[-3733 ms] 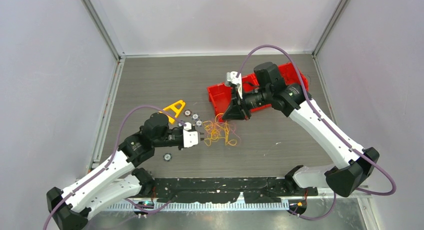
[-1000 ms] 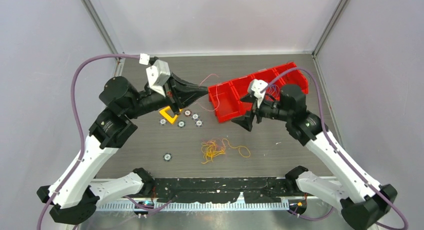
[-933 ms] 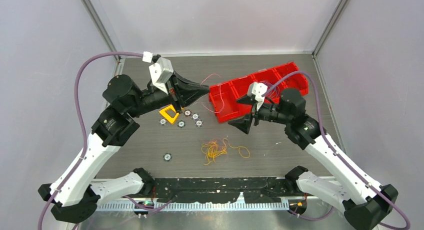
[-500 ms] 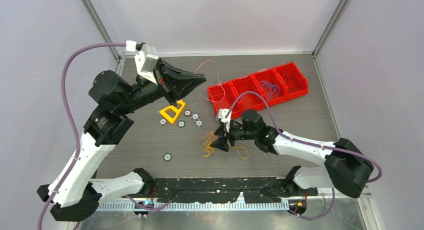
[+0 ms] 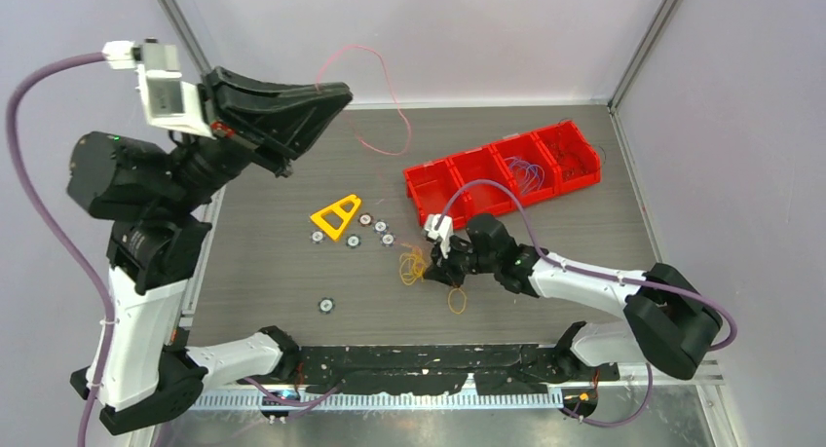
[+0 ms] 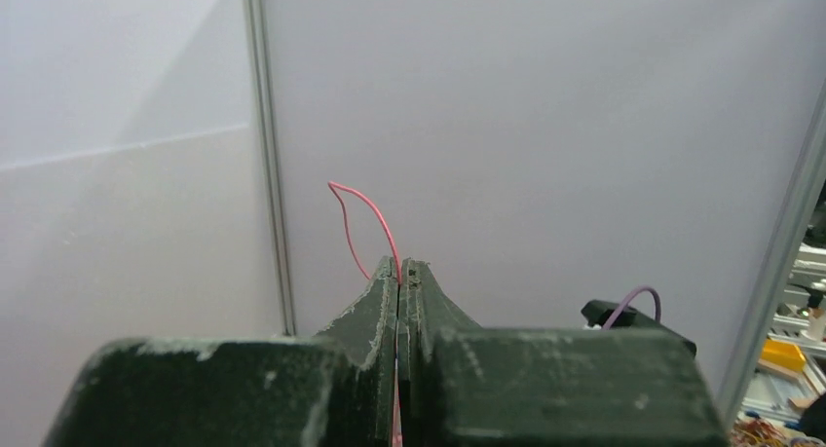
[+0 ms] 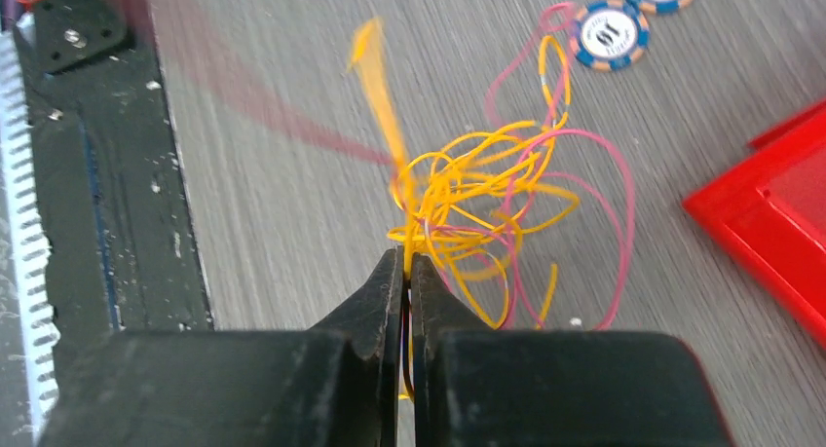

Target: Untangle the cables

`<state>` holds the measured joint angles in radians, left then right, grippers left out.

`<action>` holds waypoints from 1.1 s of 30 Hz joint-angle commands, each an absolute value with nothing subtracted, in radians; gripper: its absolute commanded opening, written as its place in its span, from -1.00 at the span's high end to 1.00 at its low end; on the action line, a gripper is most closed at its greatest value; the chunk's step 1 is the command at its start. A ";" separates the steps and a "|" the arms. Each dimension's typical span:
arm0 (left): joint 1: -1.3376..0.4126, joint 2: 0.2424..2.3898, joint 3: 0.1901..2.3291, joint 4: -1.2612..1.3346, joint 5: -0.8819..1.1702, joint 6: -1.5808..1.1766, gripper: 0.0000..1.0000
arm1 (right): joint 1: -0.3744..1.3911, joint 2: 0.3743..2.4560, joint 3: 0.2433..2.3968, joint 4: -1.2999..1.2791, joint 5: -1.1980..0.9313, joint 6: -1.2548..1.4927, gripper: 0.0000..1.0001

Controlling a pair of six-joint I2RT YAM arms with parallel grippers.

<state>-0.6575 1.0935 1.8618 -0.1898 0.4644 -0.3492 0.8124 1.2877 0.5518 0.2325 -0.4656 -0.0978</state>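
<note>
Grey-grained counter (image 5: 263, 262) carries the job: with the left tool (image 5: 331, 92) raised high, clamped shut on a pink cable (image 6: 336, 186), and the right tool (image 7: 407, 262) pinched closed on the yellow cable tangle (image 7: 468, 189) mid-counter, I'd draw the pink strand out slowly while pinning that tangle down.

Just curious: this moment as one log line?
left gripper: shut on pink wire, held high | right gripper: shut on yellow tangle
</note>
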 commanded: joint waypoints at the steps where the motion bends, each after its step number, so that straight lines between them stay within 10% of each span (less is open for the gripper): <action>1: -0.643 1.100 1.963 -0.140 0.420 -0.311 1.00 | 0.735 1.336 0.691 -0.053 -0.469 -0.178 0.89; 13: -0.640 1.130 2.162 -0.156 0.340 -0.185 1.00 | 0.679 1.589 0.905 -0.533 -0.352 -0.600 0.82; 17: -0.640 1.121 2.147 -0.159 0.332 -0.161 1.00 | 0.643 1.540 0.855 -0.578 -0.386 -0.662 0.50; 23: -0.640 1.073 1.963 -0.152 0.359 -0.197 1.00 | 0.638 1.351 1.017 -0.677 -0.538 -0.600 -0.73; 33: -0.640 0.999 1.569 -0.028 0.417 -0.354 1.00 | 0.639 1.167 1.278 -0.516 -0.738 -0.169 -0.91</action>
<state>-0.6456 1.0092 1.6611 -0.1364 0.3714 -0.2516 0.6350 1.2232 1.2583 -0.6323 -0.6533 -0.3813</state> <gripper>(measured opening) 0.009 0.956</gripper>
